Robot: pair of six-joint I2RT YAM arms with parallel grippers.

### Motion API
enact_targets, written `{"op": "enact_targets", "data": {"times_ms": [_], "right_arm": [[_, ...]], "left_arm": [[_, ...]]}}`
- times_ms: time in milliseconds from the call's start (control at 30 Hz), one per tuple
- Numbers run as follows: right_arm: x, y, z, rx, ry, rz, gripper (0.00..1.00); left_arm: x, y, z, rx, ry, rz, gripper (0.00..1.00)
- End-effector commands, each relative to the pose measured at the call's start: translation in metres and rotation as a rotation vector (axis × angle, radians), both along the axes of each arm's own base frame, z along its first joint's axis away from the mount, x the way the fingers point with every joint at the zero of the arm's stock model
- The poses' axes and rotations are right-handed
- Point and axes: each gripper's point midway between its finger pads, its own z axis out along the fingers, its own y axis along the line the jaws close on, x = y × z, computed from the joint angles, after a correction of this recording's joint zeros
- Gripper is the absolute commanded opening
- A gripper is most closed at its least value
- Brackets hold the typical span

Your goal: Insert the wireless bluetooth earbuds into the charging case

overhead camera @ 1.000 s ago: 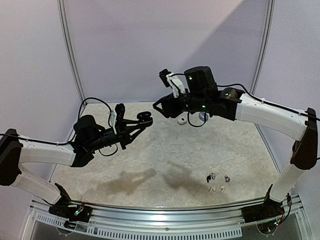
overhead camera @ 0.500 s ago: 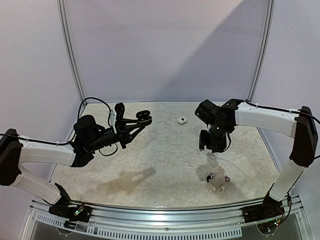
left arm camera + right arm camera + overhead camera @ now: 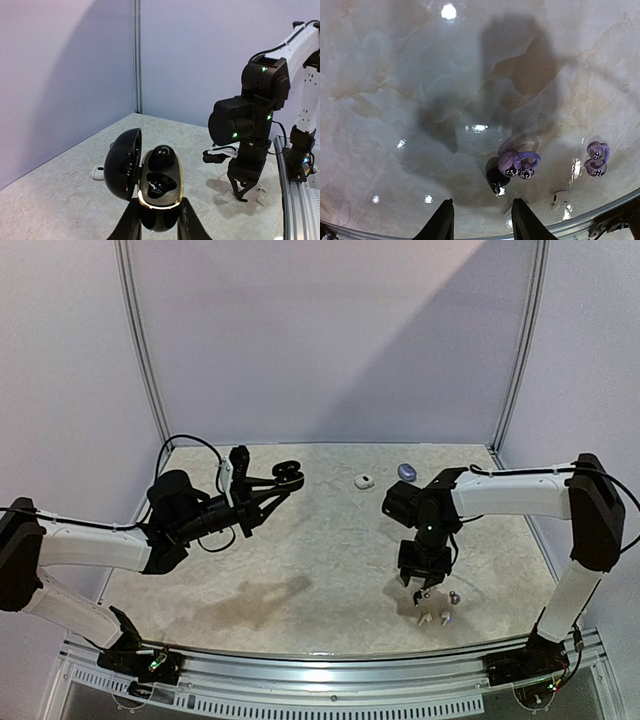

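My left gripper (image 3: 159, 204) is shut on the base of an open black charging case (image 3: 160, 186), held up above the table's left part (image 3: 288, 475). Its lid (image 3: 121, 164) is swung left. One black earbud (image 3: 162, 156) sits in the upper socket; the lower socket is empty. My right gripper (image 3: 482, 202) points straight down, open, nothing between its fingers, just above the table at the near right (image 3: 420, 590). Just ahead of its fingertips lie a black earbud (image 3: 497, 179) and a purple earbud (image 3: 517, 163) touching it. A second purple earbud (image 3: 596, 159) and a white one (image 3: 561, 199) lie further right.
A white case (image 3: 365, 481) and a purple case (image 3: 406, 471) rest at the back of the table. Two white stemmed earbuds (image 3: 433, 619) lie close to the table's front edge. A metal rail (image 3: 330, 680) runs along the near side.
My right arm swung from the back centre of the table forward and down, over the earbuds at the near right, and its jaws narrowed a little. The left arm and the case stayed put.
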Motion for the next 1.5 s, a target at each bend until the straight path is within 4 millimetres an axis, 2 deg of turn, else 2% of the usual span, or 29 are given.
{"op": "enact_targets", "data": {"times_ms": [0, 200, 467, 733, 1167, 1467], "right_arm": [[-0.012, -0.001, -0.015, -0.011, 0.044, -0.038, 0.41], [-0.014, -0.001, -0.030, -0.016, 0.063, -0.034, 0.40], [-0.010, -0.006, -0.039, -0.055, 0.052, -0.020, 0.31], [-0.007, -0.012, -0.047, -0.076, 0.055, -0.007, 0.31], [0.001, -0.027, -0.044, -0.156, 0.038, 0.117, 0.33], [0.011, -0.029, -0.039, -0.179, 0.005, 0.234, 0.31]], "left_arm": [[-0.007, -0.002, -0.001, 0.005, -0.007, -0.018, 0.00], [-0.008, -0.003, -0.001, 0.006, -0.006, -0.020, 0.00], [-0.007, -0.003, 0.001, 0.005, -0.013, -0.022, 0.00], [-0.006, -0.005, 0.002, 0.006, -0.013, -0.026, 0.00], [-0.007, -0.004, 0.001, 0.010, -0.015, -0.027, 0.00], [-0.007, -0.004, 0.000, 0.013, -0.019, -0.026, 0.00]]}}
